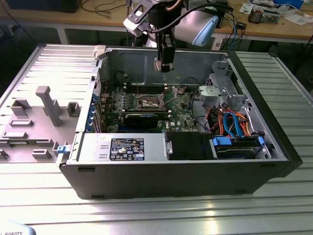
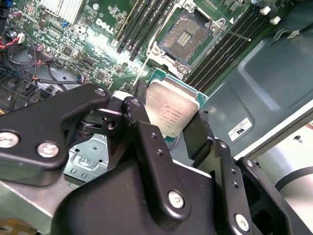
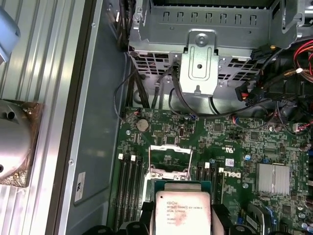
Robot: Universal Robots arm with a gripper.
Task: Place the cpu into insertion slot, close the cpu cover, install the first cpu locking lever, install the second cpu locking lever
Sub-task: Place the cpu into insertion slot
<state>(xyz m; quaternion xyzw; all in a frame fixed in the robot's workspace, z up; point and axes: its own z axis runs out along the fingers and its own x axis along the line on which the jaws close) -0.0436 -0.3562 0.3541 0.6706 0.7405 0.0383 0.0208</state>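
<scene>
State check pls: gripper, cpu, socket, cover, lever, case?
Black two-finger gripper: shut on the cpu, hanging above the motherboard.
Square silvery-topped cpu: gripped by its edges, not yet in the slot.
Square metal-rimmed insertion slot: empty, contacts exposed.
Thin silvery cpu cover: lifted, not over the slot.
Thin wire locking lever: unlatched, sticking out.
Black computer case: side open.

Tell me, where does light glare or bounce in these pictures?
In the second wrist view, a white glare spot burns on the motherboard beside the memory slots, and the cpu gleams. In the first wrist view, the cpu's metal top looks pale and bright. In the exterior view, the ribbed metal table shines.
</scene>
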